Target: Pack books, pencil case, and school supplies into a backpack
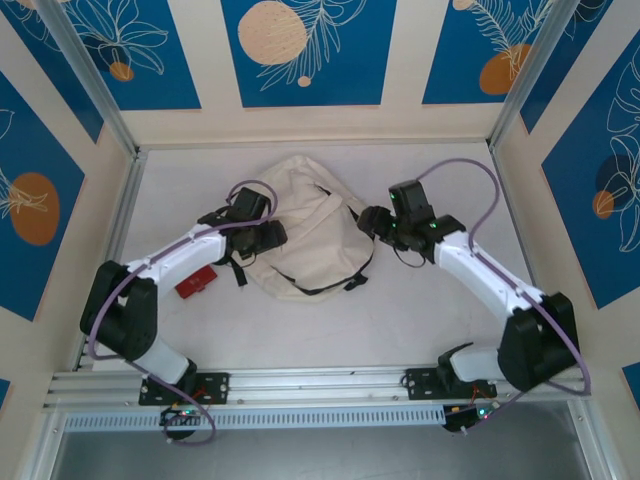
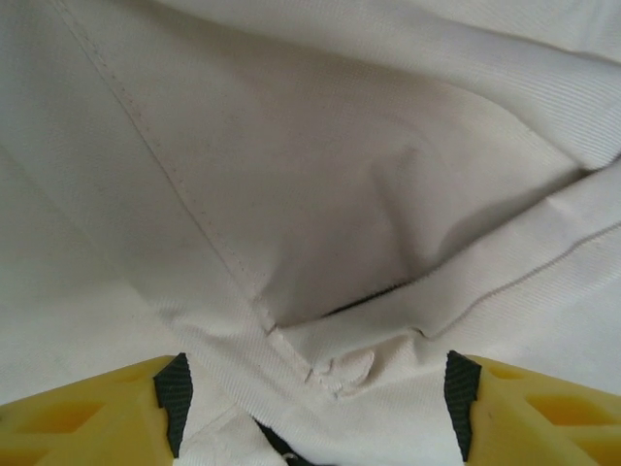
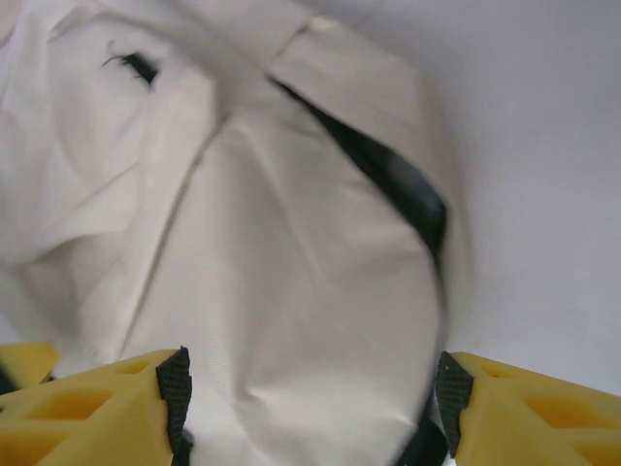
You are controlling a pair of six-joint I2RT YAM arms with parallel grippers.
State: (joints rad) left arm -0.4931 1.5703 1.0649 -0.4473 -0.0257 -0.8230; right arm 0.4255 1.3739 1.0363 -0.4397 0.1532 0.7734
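The cream-beige backpack (image 1: 300, 215) lies flat in the middle of the table, its black straps (image 1: 345, 283) trailing at the near edge. My left gripper (image 1: 272, 238) hovers over its left side, jaws wide apart above creased canvas and a seam (image 2: 291, 291), with nothing pinched. Over the right side, my right gripper (image 1: 368, 220) is open too, with the canvas (image 3: 291, 291) and a black strap (image 3: 408, 189) below it. The left gripper (image 2: 317, 408) and right gripper (image 3: 312, 398) show yellow fingers with black pads. The books are out of view.
A small red flat item (image 1: 196, 283) lies on the table beside the left forearm; I cannot tell whether it is the pencil case. Aluminium rails (image 1: 110, 230) and patterned walls enclose the white table (image 1: 430, 310). Bare tabletop lies near and right of the backpack.
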